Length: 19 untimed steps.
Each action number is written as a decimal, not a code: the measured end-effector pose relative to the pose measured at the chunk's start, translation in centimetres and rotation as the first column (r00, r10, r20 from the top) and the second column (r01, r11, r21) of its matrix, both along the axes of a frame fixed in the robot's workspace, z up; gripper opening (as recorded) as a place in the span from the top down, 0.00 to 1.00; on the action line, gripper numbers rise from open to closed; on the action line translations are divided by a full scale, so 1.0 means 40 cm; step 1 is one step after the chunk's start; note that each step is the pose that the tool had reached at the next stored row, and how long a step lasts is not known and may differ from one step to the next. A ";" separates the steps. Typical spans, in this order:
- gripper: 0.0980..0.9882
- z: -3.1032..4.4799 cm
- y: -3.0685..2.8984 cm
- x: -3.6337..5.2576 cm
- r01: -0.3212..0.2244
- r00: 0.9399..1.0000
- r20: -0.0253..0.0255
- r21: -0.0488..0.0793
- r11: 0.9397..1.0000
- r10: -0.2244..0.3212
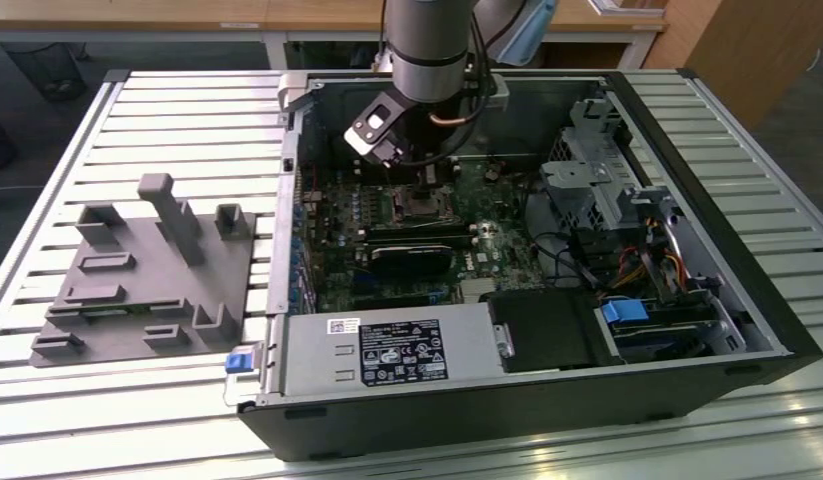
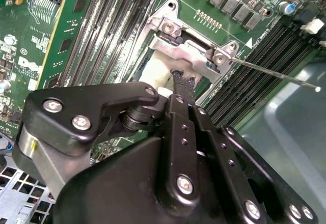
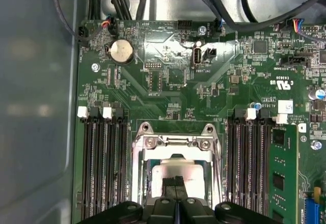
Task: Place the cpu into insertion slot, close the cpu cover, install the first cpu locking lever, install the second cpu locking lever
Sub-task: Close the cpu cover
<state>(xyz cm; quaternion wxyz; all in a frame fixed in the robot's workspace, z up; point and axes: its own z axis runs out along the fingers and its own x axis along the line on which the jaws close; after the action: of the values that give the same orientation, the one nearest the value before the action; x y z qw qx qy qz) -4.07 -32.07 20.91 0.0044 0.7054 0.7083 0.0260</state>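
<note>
1. Nearest in the exterior view: a power supply box point(image 1: 384, 352) at the front wall of the case point(image 1: 518, 420), apart from the work.
2. Off to the exterior view's left, on the slatted table point(image 1: 144, 100): a grey parts holder point(image 1: 144, 270), set outside the case, probably to keep parts within the arm's reach.
3. Farther in, mid-board point(image 3: 168, 96): the chip point(image 3: 195, 179), lying flat in the socket point(image 3: 148, 180) and framed by the window of the cover point(image 2: 193, 51), so already placed.
4. Right above the chip: the gripper point(image 3: 175, 179), clenched, fingertips together with nothing seen between them. Seemingly resting on the chip's top or the cover's edge, hard to tell which; likely there to press, not to grasp.
5. Beside the socket: a thin lever point(image 2: 275, 74), sticking out free over the memory slots point(image 2: 265, 46), not hooked down.
6. Off to the exterior view's right: cables point(image 3: 216, 10) by the metal cage, clear of the socket.
</note>
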 end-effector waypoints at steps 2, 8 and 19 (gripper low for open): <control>0.99 0.002 0.000 -0.004 0.000 1.000 0.000 0.001 1.000 0.000; 0.99 0.002 0.000 -0.036 0.000 1.000 0.000 0.001 1.000 0.000; 0.99 -0.018 0.000 -0.039 0.000 1.000 0.000 0.001 1.000 0.000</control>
<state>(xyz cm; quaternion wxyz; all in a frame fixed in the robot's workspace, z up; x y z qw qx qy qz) -5.62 -32.07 20.20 0.0039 0.7054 0.7083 0.0264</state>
